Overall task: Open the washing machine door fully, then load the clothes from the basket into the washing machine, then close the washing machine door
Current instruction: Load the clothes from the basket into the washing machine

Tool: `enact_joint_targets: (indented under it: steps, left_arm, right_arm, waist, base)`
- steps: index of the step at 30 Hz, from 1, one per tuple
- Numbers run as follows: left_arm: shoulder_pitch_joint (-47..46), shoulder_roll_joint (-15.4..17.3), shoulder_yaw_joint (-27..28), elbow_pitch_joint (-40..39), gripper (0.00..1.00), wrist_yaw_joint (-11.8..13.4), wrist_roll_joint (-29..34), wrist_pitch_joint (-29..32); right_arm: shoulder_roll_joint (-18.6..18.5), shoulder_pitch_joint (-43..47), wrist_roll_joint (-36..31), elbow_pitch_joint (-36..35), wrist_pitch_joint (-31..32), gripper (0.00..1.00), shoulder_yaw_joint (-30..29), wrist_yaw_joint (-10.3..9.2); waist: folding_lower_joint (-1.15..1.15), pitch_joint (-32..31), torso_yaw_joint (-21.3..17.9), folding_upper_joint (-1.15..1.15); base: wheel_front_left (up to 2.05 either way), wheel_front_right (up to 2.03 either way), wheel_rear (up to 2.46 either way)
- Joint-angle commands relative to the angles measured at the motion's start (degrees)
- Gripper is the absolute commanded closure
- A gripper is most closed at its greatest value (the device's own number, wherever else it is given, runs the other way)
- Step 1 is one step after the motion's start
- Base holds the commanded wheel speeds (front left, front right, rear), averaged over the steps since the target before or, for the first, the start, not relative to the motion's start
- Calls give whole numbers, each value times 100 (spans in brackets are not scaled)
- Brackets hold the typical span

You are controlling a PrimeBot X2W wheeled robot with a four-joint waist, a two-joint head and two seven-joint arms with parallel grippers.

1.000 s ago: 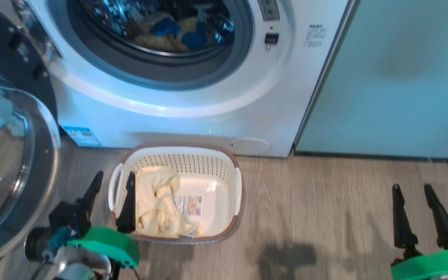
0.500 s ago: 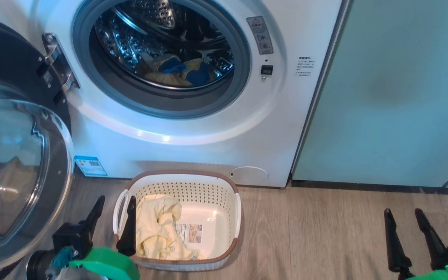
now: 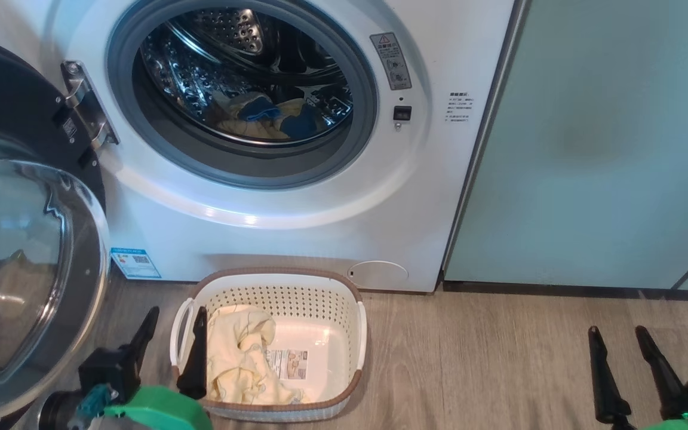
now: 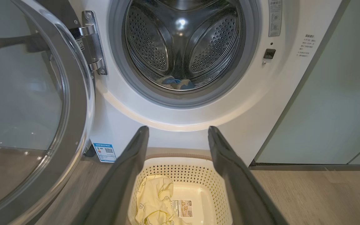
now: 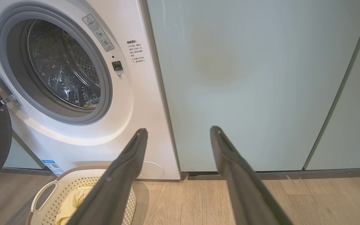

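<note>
At the far left, the washing machine door (image 3: 21,251) stands swung wide. Next, the left gripper (image 3: 177,312) hangs released and empty at the left rim of the basket (image 3: 287,297), where the clothes (image 3: 236,352) lie in its left half, before the washing machine (image 3: 296,239). Far right, the right gripper (image 3: 617,331) is released above the floor (image 3: 469,358).

Head: high, looking down at washer (image 3: 296,239) and basket (image 3: 284,297).
Left wrist: low, facing drum (image 4: 183,40), above basket.
Right wrist: low, facing cabinet (image 5: 245,78).
Shared: washer, basket.
</note>
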Motion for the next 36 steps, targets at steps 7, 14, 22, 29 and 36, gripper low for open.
enact_joint_targets:
  steps: [7, 14, 22, 29, 36]
  left_arm:
    - [-242, 89, 275, -174, 0, 16, 60, -49]
    - [-293, 84, 279, -167, 0, 0, 51, -50]
    - [-414, 68, 248, 30, 0, -67, -22, 32]
    - [-801, 10, 180, 423, 0, -161, -61, 154]
    - [-1465, -159, 63, 1178, 0, -406, -146, 262]
  right_arm:
    - [-89, -153, 39, -203, -1, 0, 147, 5]
    - [-89, -184, 40, -218, -1, 0, 153, 5]
    - [-89, -317, 47, -238, -19, 0, 229, 5]
    - [-89, -550, 94, -245, -80, 0, 307, 5]
    - [-89, -860, 159, -278, -179, 0, 351, 5]
  waist:
    - [0, 26, -17, 0]
    - [0, 109, -31, 0]
    - [0, 369, -152, 0]
    - [0, 907, -374, 0]
    - [0, 1687, -562, 0]
  base:
    - [0, 0, 0]
    - [0, 0, 0]
    - [0, 0, 0]
    - [0, 0, 0]
    - [0, 0, 0]
